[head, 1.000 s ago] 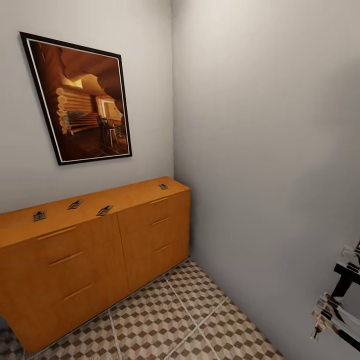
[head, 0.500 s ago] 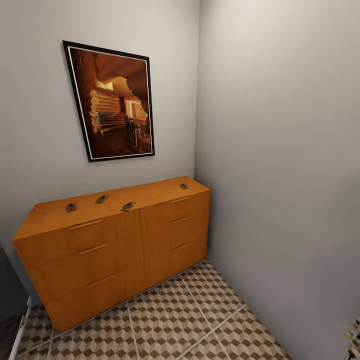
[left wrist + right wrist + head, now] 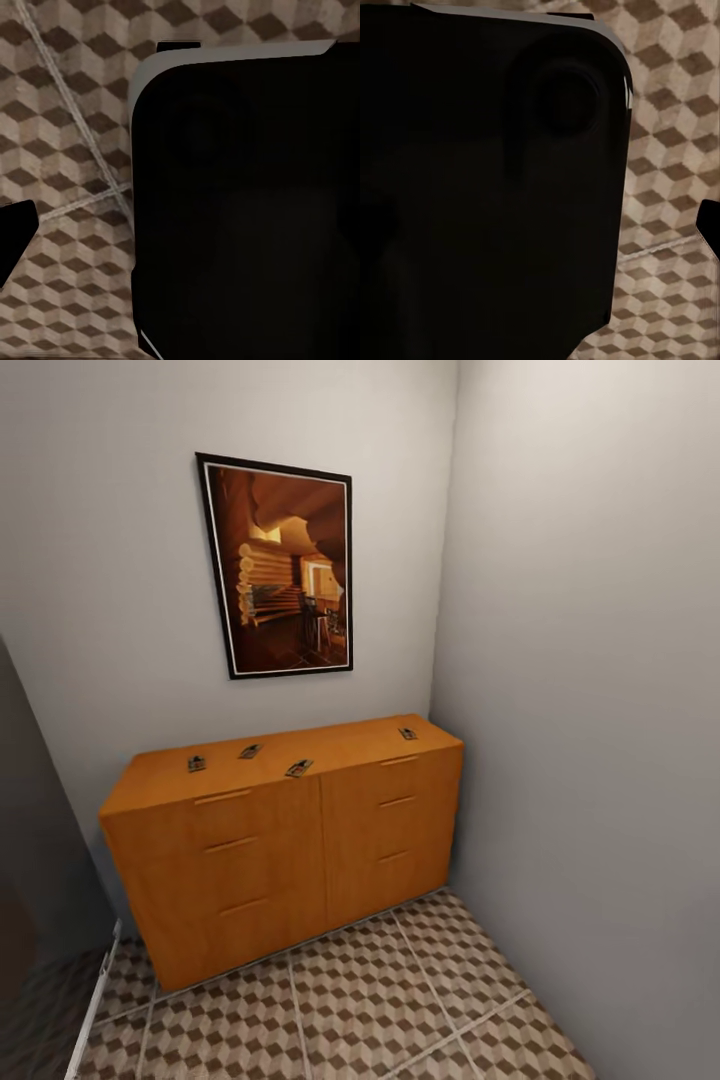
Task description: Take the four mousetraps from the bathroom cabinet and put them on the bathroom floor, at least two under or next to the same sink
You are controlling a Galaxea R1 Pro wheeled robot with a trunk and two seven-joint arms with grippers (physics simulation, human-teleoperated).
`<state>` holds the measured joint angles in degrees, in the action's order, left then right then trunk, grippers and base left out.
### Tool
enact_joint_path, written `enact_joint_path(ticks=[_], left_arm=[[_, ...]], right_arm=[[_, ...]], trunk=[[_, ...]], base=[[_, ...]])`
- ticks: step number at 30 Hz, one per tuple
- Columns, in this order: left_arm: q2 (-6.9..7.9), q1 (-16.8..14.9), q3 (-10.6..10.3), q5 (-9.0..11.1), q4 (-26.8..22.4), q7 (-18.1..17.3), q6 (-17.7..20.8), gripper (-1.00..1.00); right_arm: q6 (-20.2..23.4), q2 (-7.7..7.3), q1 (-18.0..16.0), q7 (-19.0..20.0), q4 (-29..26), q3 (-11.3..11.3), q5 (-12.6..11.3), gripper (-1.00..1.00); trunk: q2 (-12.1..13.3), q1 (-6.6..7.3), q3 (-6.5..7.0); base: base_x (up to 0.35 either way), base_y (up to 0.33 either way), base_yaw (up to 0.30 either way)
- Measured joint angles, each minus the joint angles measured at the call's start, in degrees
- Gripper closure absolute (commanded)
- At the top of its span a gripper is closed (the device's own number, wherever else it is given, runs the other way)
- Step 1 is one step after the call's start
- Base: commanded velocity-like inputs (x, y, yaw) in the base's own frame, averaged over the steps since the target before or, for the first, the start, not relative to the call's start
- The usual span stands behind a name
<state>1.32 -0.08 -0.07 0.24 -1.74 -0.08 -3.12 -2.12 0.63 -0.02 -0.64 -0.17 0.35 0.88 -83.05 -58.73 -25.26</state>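
Nearest, cube-patterned bathroom floor [image 3: 360, 1000] tiles run underfoot; in both wrist views a large black robot body panel [image 3: 247, 202] blocks the view above the same tiles, so whether either claw is open or closed cannot be told. Beyond, the orange-brown cabinet [image 3: 300, 850] stands in the corner against the back wall, drawers shut. On its flat top lie four mousetraps: three grouped toward the left end [image 3: 197, 763] [image 3: 250, 751] [image 3: 298, 767], one apart near the right end [image 3: 407, 734]; a framed picture [image 3: 283, 565] hangs above.
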Motion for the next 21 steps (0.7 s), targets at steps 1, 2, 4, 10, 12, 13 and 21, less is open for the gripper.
enact_joint_path(ticks=[1, 2, 4, 10, 12, 13, 21], left_arm=[[0.00, 0.00, 0.00, 0.00, 0.00, 0.00, 0.00, -1.00], [0.00, 0.00, 0.00, 0.00, 0.00, 0.00, 0.00, -1.00], [0.00, 0.00, 0.00, 0.00, 0.00, 0.00, 0.00, -1.00], [0.00, 0.00, 0.00, 0.00, -0.01, 0.00, 0.02, -1.00], [0.00, 0.00, 0.00, 0.00, -0.01, 0.00, 0.02, -1.00], [0.00, 0.00, 0.00, 0.00, -0.01, 0.00, 0.02, -1.00], [-0.02, 0.00, 0.05, 0.07, -0.02, 0.00, 0.02, -1.00]], right_arm=[[0.01, 0.00, 0.00, 0.00, 0.00, 0.01, -0.03, -1.00], [0.03, -0.01, -0.01, 0.00, 0.00, 0.02, -0.06, -1.00], [0.03, -0.01, 0.00, 0.00, 0.00, 0.04, -0.10, -1.00], [0.00, -0.02, -0.02, 0.00, 0.01, 0.06, -0.10, -1.00], [0.02, -0.02, 0.00, 0.00, 0.01, 0.03, -0.15, -1.00], [0.02, -0.02, -0.01, 0.00, 0.01, 0.01, -0.22, -1.00], [-0.01, -0.02, 0.00, 0.00, 0.01, -0.40, -0.54, -1.00]], trunk=[[0.00, 0.00, 0.00], [0.00, 0.00, 0.00], [0.00, 0.00, 0.00], [0.00, 0.00, 0.00], [0.00, 0.00, 0.00], [0.00, 0.00, 0.00], [0.00, 0.00, 0.00]], base=[[0.000, 0.000, 0.251], [0.000, 0.000, 0.219], [0.000, 0.000, 0.158], [0.000, 0.000, 0.058], [0.000, 0.000, 0.014], [0.000, 0.000, 0.012], [0.000, 0.000, 0.005]])
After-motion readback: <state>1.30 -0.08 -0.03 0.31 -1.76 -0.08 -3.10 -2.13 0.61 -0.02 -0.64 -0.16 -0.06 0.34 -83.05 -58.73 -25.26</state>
